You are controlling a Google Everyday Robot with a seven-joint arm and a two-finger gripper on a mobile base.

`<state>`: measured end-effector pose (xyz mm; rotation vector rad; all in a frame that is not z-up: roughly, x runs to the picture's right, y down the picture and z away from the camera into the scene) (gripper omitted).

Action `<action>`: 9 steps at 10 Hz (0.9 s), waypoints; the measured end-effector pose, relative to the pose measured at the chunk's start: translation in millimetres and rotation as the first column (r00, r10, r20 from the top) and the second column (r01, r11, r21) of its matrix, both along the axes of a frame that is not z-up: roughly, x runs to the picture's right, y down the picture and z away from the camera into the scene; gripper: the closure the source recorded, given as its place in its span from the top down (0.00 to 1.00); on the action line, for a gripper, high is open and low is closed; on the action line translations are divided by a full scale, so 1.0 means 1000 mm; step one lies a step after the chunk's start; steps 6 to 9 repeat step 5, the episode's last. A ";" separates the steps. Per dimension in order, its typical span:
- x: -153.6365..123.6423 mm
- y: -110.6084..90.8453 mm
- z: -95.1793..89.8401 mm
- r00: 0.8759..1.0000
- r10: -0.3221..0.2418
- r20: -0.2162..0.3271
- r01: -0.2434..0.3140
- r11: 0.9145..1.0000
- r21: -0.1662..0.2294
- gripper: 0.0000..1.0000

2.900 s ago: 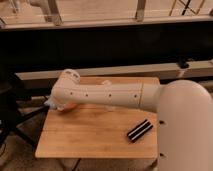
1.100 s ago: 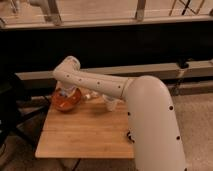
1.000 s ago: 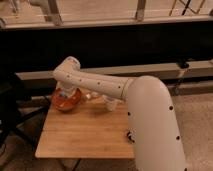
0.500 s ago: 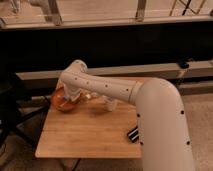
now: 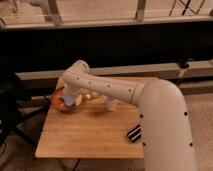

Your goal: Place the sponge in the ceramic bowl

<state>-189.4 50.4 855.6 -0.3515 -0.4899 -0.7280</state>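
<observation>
The ceramic bowl [image 5: 58, 101], orange-red and glossy, sits at the back left of the wooden table [image 5: 90, 137]. The sponge [image 5: 69, 101], a small light-blue block, shows over the bowl's right part, right at the tip of my gripper [image 5: 68, 98]. The gripper reaches down into the bowl from the white arm's bend [image 5: 76, 75]. I cannot make out whether the sponge rests in the bowl or hangs from the gripper. The arm hides the bowl's far rim.
A small white cup [image 5: 110, 104] stands on the table just right of the bowl, partly under the arm. A black bar with white stripes [image 5: 135, 134] lies near the table's right edge. A dark wall and a ledge run behind the table.
The arm's bend has shifted a little to the right and the gripper has come lower over the bowl. The light-blue sponge now shows at its tip. More of the black bar is uncovered.
</observation>
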 end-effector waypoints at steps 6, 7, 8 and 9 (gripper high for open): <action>0.003 0.017 -0.031 0.999 -0.021 0.036 0.021 1.000 0.009 0.80; 0.003 0.017 -0.031 0.999 -0.021 0.036 0.021 1.000 0.009 0.80; 0.003 0.017 -0.031 0.999 -0.021 0.036 0.021 1.000 0.009 0.80; 0.003 0.017 -0.031 0.999 -0.021 0.036 0.021 1.000 0.009 0.80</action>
